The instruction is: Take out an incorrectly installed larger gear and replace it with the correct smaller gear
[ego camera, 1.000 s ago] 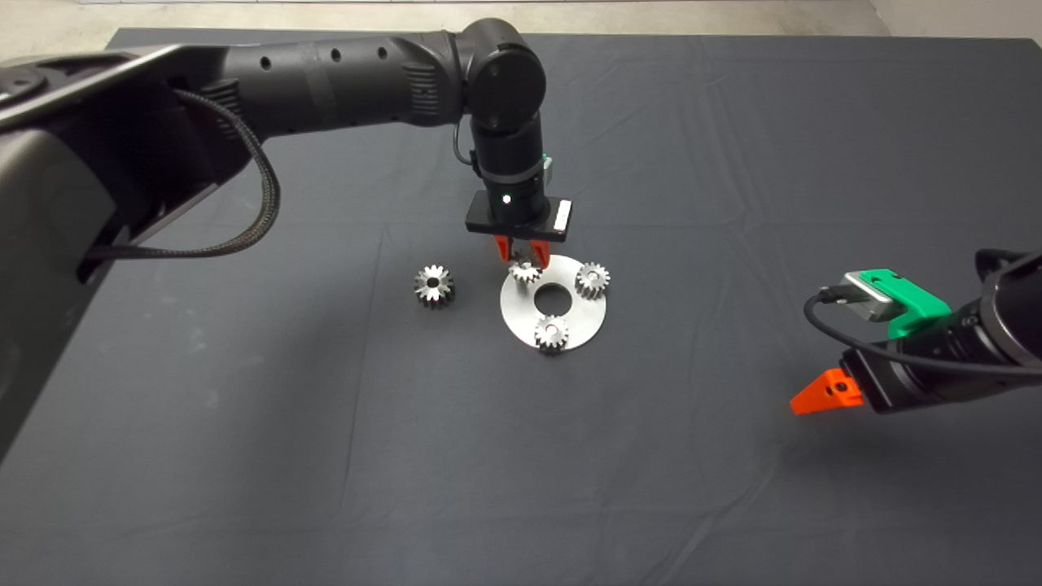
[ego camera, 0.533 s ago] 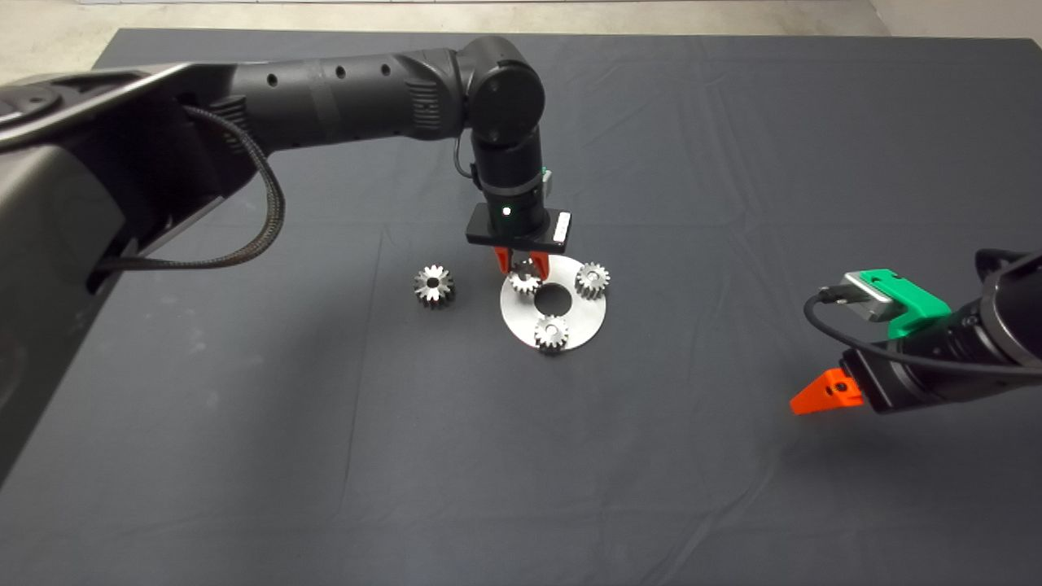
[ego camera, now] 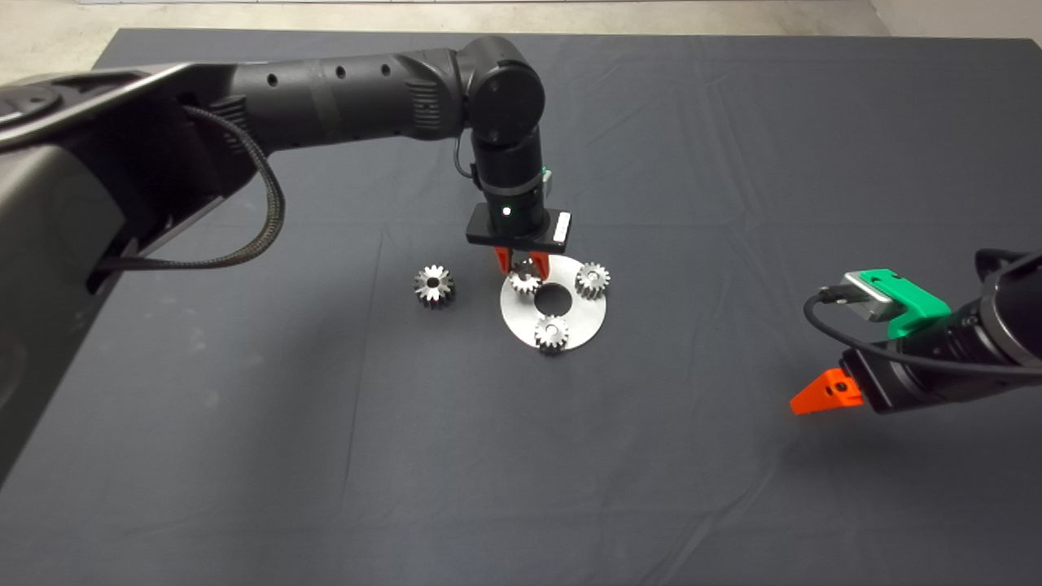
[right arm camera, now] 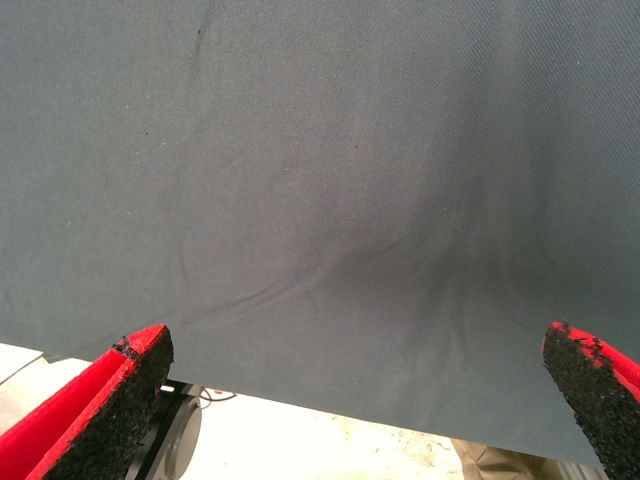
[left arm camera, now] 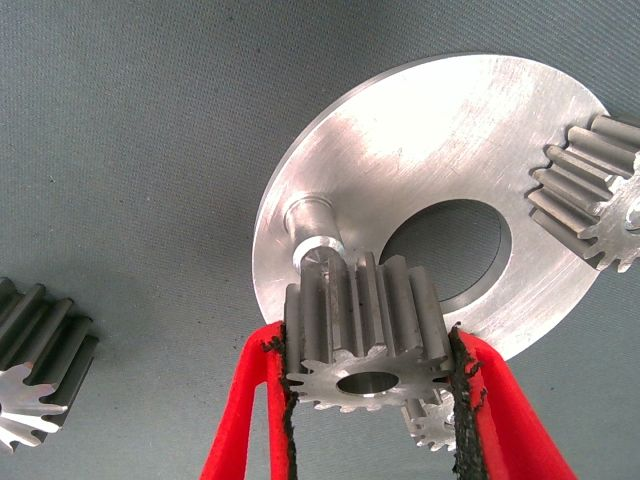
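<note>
My left gripper (ego camera: 521, 262) is shut on the smaller gear (ego camera: 525, 282), a shiny silver one. In the left wrist view the left gripper (left arm camera: 366, 352) holds this gear (left arm camera: 360, 310) just above the round steel plate (left arm camera: 450, 130), beside a bare peg (left arm camera: 312, 228). Two similar small gears (ego camera: 593, 279) (ego camera: 551, 332) sit on the plate (ego camera: 580, 316). The larger gear (ego camera: 434, 286), thicker and darker-faced, lies on the mat left of the plate; it also shows in the left wrist view (left arm camera: 35, 365). My right gripper (ego camera: 818, 394) waits open at the lower right.
The dark mat (ego camera: 733, 163) is wrinkled in places. The right wrist view shows the mat's edge and pale floor (right arm camera: 330, 440) beyond it, between the right gripper's fingers (right arm camera: 110, 400).
My left gripper, with the smaller gear in it, moved slightly toward the front over the plate, then held still. The right arm has not moved.
</note>
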Controlling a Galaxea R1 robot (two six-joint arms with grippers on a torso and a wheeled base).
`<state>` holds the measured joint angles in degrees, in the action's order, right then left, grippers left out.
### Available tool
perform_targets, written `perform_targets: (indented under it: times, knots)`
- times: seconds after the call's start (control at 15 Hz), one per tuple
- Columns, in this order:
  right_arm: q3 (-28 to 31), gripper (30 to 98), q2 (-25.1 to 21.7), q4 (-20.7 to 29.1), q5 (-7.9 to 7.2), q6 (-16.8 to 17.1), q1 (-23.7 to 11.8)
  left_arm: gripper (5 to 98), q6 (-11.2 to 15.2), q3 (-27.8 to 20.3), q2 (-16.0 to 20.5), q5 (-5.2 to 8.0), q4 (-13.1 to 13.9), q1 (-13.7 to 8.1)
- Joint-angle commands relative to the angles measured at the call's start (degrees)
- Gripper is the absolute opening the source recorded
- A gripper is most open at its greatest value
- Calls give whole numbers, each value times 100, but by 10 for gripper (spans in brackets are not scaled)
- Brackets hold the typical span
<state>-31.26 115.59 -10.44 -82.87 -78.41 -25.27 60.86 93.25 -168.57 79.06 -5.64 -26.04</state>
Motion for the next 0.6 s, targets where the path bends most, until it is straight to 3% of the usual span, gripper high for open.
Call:
perform_targets:
  times: [0.0, 0.4, 0.53]
  knots:
    - [7, 978, 4, 156, 7, 19, -101, 260, -30, -20, -12, 13, 2, -94]
    - [7, 978, 13, 147, 8, 19, -92, 224, -30, -80, -14, 13, 43, -191]
    - [-2, 978, 13, 147, 8, 19, -92, 222, -30, -124, -14, 22, 177, -244]
